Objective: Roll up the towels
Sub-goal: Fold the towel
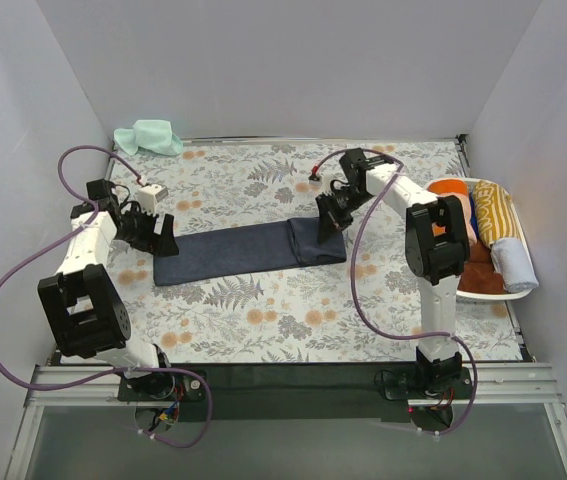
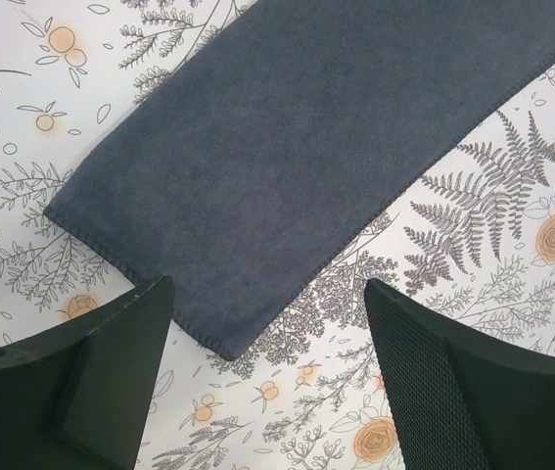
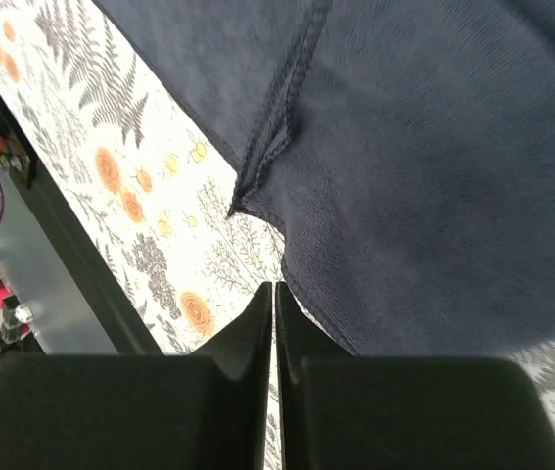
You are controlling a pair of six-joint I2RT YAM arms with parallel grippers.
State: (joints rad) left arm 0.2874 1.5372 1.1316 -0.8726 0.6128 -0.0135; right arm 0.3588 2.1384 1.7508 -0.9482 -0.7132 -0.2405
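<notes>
Nearby, mint towel, basket (full), left tool released, right tool clenched by navy towel.

Dark navy towel flat before me, one long strip, right end folded over, mint green towel crumpled at my far left, orange towel, yellow-striped towel, pale grey towel, brown towel packed together on my right

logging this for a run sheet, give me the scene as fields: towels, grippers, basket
dark navy terry towel: flat long strip on floral cover, right end folded over
left gripper: open, at strip's left end
right gripper: shut, at folded end
mint green towel: crumpled, far left corner
white oval basket: right side, holds several towels
</notes>
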